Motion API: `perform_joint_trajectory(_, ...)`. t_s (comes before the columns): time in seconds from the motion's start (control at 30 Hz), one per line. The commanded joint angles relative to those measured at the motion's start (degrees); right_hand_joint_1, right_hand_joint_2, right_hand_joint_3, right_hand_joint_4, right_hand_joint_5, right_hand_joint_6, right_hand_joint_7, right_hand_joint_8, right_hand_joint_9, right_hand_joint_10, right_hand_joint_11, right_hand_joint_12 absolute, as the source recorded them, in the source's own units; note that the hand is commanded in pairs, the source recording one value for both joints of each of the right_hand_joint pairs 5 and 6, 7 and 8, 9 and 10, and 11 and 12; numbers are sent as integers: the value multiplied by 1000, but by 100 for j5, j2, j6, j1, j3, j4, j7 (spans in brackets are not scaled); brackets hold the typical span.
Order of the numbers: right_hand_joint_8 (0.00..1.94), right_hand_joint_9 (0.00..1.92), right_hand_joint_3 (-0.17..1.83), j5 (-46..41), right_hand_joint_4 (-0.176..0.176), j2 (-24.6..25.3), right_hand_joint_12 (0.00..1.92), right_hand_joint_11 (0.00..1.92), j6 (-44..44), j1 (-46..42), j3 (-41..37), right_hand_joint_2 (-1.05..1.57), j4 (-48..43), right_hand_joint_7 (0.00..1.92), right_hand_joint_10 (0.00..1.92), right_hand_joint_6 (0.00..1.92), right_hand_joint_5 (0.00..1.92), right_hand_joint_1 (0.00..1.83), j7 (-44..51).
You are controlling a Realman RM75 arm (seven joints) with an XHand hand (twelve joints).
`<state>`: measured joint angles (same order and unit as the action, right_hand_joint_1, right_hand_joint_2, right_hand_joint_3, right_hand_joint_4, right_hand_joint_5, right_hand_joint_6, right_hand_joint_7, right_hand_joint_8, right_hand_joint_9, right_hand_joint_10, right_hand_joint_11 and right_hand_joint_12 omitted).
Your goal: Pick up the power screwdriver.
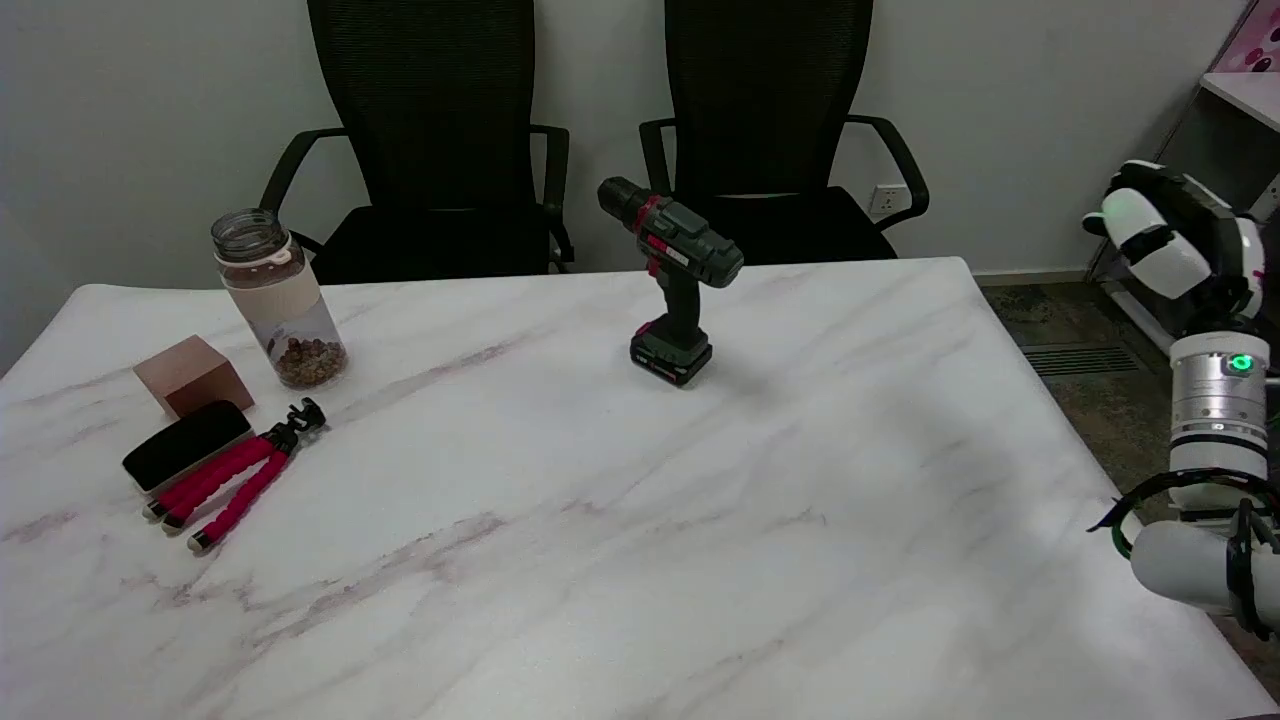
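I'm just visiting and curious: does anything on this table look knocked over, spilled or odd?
Nothing stands out. The dark green power screwdriver stands upright on its battery base. The clear lidless jar of brown pieces is upright too, with nothing spilled. The red-legged mini tripod simply lies flat on the white marble table.

The room is evenly and softly lit, seemingly from overhead, and the marble table [640, 560] comes up bright without harsh glare. A broad, faint shadow falls across its right part, and the power screwdriver [672, 280] throws a small soft one to its right. The two black chairs [430, 130] go nearly featureless in their dark mesh (little detail survives there). The picture is sharp enough at centre, a touch grainy, with a green light glowing on the right arm [1218, 420].
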<state>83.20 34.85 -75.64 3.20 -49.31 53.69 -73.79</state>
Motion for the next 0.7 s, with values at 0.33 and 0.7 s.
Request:
perform_joint_trajectory(0.33, 695, 556, 925, 1098, -97, -21, 788, 788, 35, -251, 211, 386, 431, 695, 556, 695, 695, 891, -778)
perform_joint_trajectory(0.7, 166, 507, 659, 2351, -10, 1182, 717, 717, 991, 85, 361, -94, 534, 166, 507, 166, 166, 848, -575)
